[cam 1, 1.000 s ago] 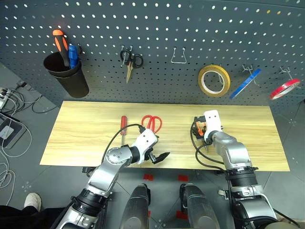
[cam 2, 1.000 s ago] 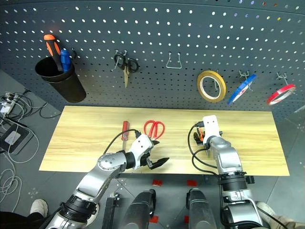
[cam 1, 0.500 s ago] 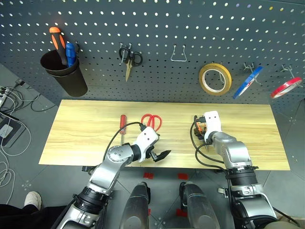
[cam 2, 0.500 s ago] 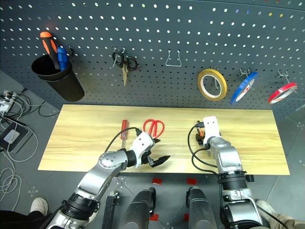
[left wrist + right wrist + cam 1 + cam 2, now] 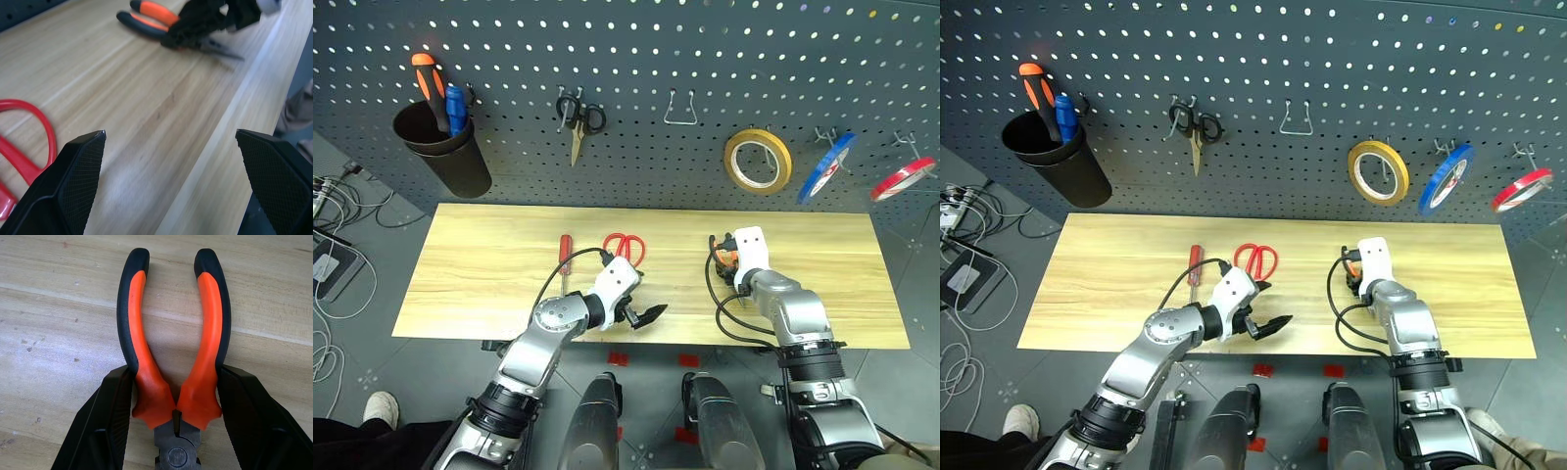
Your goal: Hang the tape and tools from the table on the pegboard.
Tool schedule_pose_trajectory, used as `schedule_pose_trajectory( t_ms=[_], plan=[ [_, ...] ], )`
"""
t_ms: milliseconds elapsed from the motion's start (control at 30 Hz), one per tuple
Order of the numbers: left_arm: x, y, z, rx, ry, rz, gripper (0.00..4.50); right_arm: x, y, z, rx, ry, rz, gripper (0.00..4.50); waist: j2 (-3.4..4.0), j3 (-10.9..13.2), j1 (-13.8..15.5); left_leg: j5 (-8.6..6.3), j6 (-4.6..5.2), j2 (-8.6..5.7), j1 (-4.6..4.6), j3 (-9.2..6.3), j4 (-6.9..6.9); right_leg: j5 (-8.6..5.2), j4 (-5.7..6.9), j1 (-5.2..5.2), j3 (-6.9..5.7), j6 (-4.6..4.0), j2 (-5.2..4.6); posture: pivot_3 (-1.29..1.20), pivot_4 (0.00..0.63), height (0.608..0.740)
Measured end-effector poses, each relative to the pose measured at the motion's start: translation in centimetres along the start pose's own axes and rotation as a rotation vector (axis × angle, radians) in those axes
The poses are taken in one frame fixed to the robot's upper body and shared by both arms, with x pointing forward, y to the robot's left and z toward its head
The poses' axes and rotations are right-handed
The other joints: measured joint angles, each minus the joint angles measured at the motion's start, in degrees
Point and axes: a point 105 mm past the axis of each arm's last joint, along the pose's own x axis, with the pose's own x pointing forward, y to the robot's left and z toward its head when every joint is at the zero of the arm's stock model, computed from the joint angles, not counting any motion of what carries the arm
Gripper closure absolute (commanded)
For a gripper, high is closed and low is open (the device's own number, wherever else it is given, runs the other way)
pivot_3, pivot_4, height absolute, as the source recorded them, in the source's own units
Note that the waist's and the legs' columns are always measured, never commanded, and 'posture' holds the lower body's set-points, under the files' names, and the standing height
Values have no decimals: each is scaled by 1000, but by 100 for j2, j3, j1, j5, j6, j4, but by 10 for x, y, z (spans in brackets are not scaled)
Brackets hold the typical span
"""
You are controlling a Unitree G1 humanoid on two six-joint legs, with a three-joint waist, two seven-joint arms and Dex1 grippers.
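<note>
The orange-and-black pliers [image 5: 142, 352] lie on the pale wood table [image 5: 489, 264], right of centre. My right gripper [image 5: 174, 373] is shut on them, one black finger pressed against each handle near the pivot. The red-handled scissors [image 5: 625, 247] and the slim red screwdriver [image 5: 564, 257] lie side by side left of centre. My left gripper [image 5: 646, 315] hovers open and empty above the table's front edge, just in front of the scissors. The yellow tape [image 5: 758, 162] hangs on a hook of the dark pegboard [image 5: 636, 49].
On the pegboard hang small black scissors [image 5: 579, 122], a bare wire hook [image 5: 679, 110], a thin blue roll [image 5: 824, 167] and a thin red roll [image 5: 901, 179]. A black cup [image 5: 445, 162] at the left holds orange and blue handles. Cables lie on the floor to the left.
My right gripper has closed from wide open onto the pliers' handles. The left arm has hardly moved. The whole picture has shifted slightly with the head.
</note>
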Motion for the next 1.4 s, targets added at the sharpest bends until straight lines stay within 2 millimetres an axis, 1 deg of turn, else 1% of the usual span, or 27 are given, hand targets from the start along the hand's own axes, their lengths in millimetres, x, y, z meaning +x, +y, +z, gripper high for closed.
schedule_pose_trajectory(
  t_ms=[100, 267, 433, 600, 633, 733, 767, 800, 833, 900, 967, 1033, 1100, 1167, 1267, 1400],
  plan=[
    [-8, -11, 9, -28, -49, -9, 0, -13, 0, 1, -30, -39, 20, 2139, 0, -1, -2, 11, -20, 3, -5, 0, -8, 0, -19, 0, -1, 0, -1, 112, 350, 740],
    [-20, -13, 12, -79, -73, 23, 0, -33, 1, 11, -55, -121, 45, 2139, 0, -9, -5, 13, -23, 5, -4, -3, -9, 1, -18, 0, -4, 0, -1, 109, 301, 740],
    [-33, -6, 31, -97, -138, 95, 0, -58, 22, 32, -30, -263, 145, 2139, 1, -64, 10, 16, -28, 4, -7, -4, -8, 1, -22, 0, -8, 1, -2, 118, 240, 740],
    [-45, 3, 44, -96, -180, 168, 0, -89, 43, 52, -53, -433, 264, 2139, 2, -267, 27, 18, -33, 2, -10, -1, -11, 0, -28, 1, -14, 1, -3, 136, 194, 740],
    [-47, 4, 46, -91, -184, 179, 0, -94, 47, 56, -55, -460, 290, 2139, -2, -322, 28, 18, -34, 2, -7, 1, -11, 1, -28, 2, -13, 1, -3, 141, 182, 740],
    [-50, 7, 50, -86, -199, 199, 0, -107, 57, 70, -58, -557, 340, 2139, -3, -468, 46, 21, -38, 0, -2, 2, -12, 0, -29, 10, -19, 1, -2, 144, 176, 740],
    [-51, 7, 52, -88, -207, 203, 0, -110, 59, 74, -54, -583, 351, 2139, -5, -511, 58, 21, -38, -1, -1, 1, -11, 0, -29, 11, -20, 1, -2, 153, 163, 740],
    [-51, 7, 53, -88, -210, 204, 0, -111, 60, 77, -51, -600, 356, 2139, -4, -544, 68, 21, -38, -2, 0, 2, -11, 0, -28, 13, -20, 1, -2, 159, 156, 740],
    [-52, 9, 55, -86, -217, 214, 0, -112, 61, 84, -49, -632, 361, 2139, -4, -569, 88, 21, -39, -4, 1, 3, -10, 1, -29, 14, -19, 1, -2, 165, 145, 740],
    [-51, 12, 63, -77, -242, 231, 0, -115, 65, 106, -56, -727, 366, 2139, -4, -621, 115, 24, -43, -5, 0, 5, -9, 1, -26, 12, -17, 0, -1, 168, 135, 740],
    [-48, 14, 73, -83, -286, 248, 0, -120, 69, 133, -73, -846, 358, 2139, -7, -713, 148, 24, -43, -5, 0, 9, -14, 1, -32, 12, -20, 0, -1, 171, 130, 740],
    [-46, 14, 80, -89, -315, 251, 0, -122, 72, 147, -75, -911, 346, 2139, -12, -767, 155, 24, -43, -5, 1, 13, -16, 1, -33, 12, -21, 0, 0, 178, 122, 740],
    [-43, 13, 85, -93, -336, 254, 0, -118, 76, 155, -67, -947, 336, 2139, -20, -836, 160, 24, -44, -5, 1, 14, -16, 1, -33, 12, -20, 0, 0, 183, 122, 740],
    [-42, 15, 95, -78, -369, 268, 0, -112, 80, 162, -54, -971, 327, 2139, -19, -863, 166, 25, -46, -7, 3, 15, -8, 1, -27, 14, -19, 0, 0, 190, 119, 740],
    [-40, 22, 111, -52, -427, 310, 0, -105, 86, 177, -24, -1012, 320, 2139, -19, -894, 175, 27, -49, -7, 6, 15, -8, 2, -24, 14, -19, -1, 1, 198, 120, 740],
    [-37, 37, 123, -32, -476, 385, 0, -100, 87, 191, -7, -1055, 295, 2139, -25, -917, 185, 27, -49, -8, 5, 17, -10, 2, -26, 13, -18, -2, 0, 207, 124, 740]
  ],
)
